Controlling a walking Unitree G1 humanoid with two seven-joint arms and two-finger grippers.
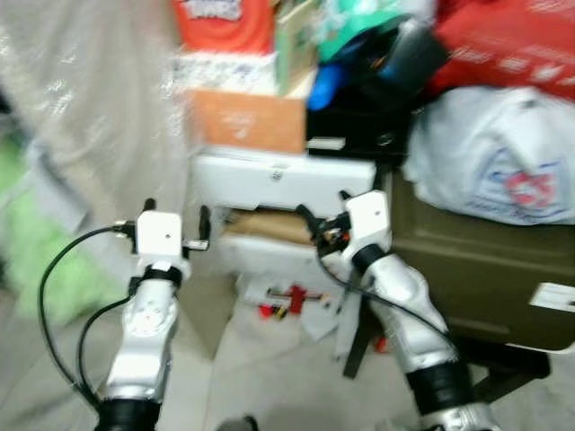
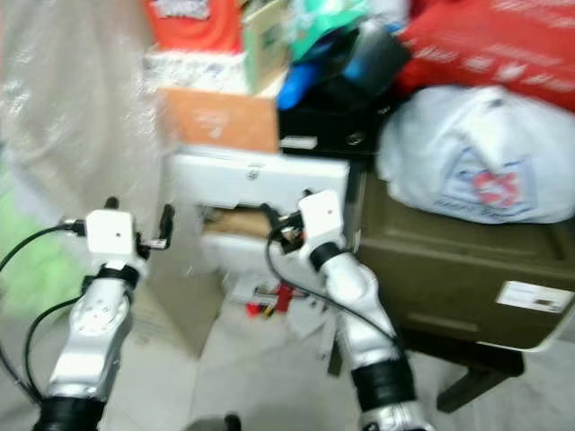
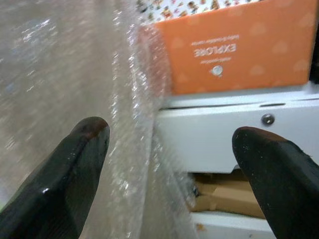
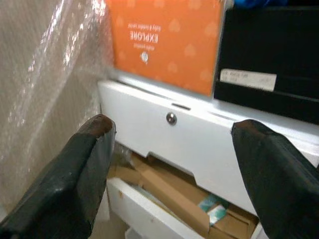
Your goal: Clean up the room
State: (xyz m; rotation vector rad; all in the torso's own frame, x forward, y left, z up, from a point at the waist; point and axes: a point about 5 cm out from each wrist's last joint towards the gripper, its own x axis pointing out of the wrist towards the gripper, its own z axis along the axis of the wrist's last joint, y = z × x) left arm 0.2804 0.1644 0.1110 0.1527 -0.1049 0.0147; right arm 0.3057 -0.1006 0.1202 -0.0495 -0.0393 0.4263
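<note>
I face a cluttered corner; the head views are blurred. A white drawer unit (image 1: 283,180) stands ahead, and its lower drawer (image 4: 149,209) is pulled out with brown cardboard (image 4: 169,191) inside. An orange box (image 1: 247,119) sits on top of the unit. Small red pieces and papers (image 1: 287,301) lie on the floor below. My left gripper (image 1: 177,214) is raised and open, empty, near the unit's left edge beside bubble wrap (image 3: 75,74). My right gripper (image 1: 323,205) is open and empty just before the drawer front (image 4: 172,127).
A bubble-wrap sheet (image 1: 90,117) hangs at the left. A black box (image 1: 359,126) sits next to the orange one. An olive chest (image 1: 467,260) at the right carries a white plastic bag (image 1: 503,157), with red bags (image 1: 512,40) above. Something green (image 1: 27,260) lies far left.
</note>
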